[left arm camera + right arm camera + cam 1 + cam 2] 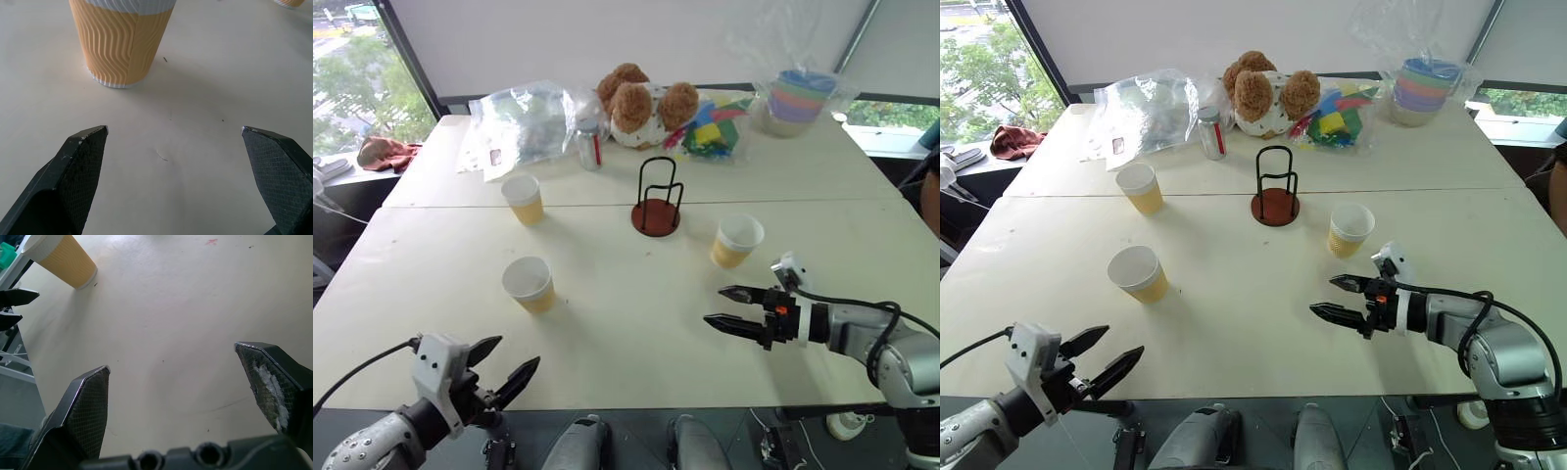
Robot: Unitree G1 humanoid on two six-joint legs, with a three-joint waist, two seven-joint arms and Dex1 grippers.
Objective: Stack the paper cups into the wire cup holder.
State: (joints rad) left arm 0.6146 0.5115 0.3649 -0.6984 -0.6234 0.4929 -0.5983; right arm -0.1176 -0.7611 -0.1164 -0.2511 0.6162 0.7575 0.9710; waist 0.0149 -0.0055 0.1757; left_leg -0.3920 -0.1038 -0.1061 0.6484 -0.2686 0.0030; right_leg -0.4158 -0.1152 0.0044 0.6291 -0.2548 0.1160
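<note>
paper cups: three are seen upright and well apart on the table (626, 323), one far left (523, 198), one near left (529, 283), one at right (736, 241). the wire cup holder (657, 200) is placed empty between them, toward the far side. the left gripper (505, 366) and right gripper (732, 308) are held wide open, nothing gripped, over the near edge.

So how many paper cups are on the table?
3. One paper cup far on the left, one nearer on the left, one right of the wire cup holder.
</note>
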